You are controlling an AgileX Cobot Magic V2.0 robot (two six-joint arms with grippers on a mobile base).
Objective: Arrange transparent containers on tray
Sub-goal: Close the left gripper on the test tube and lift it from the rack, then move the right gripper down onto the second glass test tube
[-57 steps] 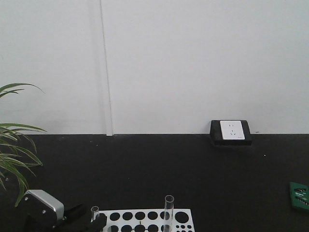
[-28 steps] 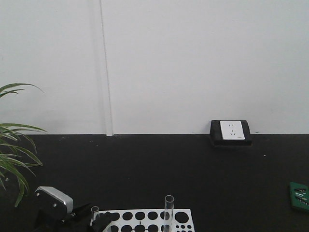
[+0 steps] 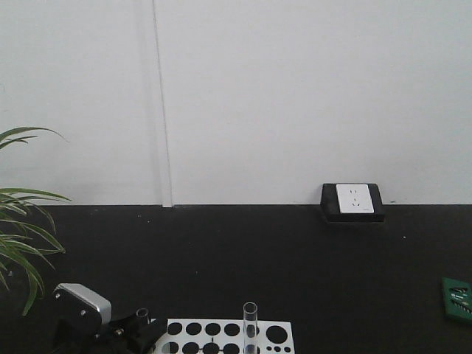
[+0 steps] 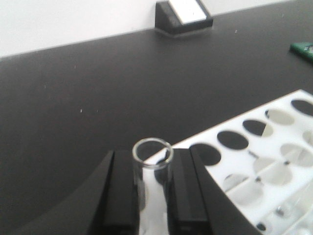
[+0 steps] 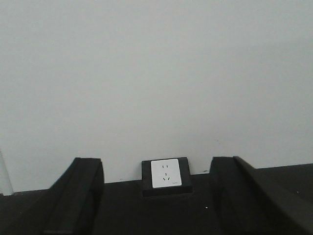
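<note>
While left pincer seemingly grips test tube, black tabletop; white wall

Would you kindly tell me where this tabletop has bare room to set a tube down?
Bare: the broad black tabletop between the white rack and the socket box, rightward to the green item. Crowded: the rack's left corner, where the left hand grips a test tube, and the plant's side.

My left gripper is black, its wrist housing silver-grey; my right gripper is black. The test tube is colourless and clear. The rack is white, patterned with dark round holes. The counter is black, the wall off-white, the socket box black with a white face, the plant green.
</note>
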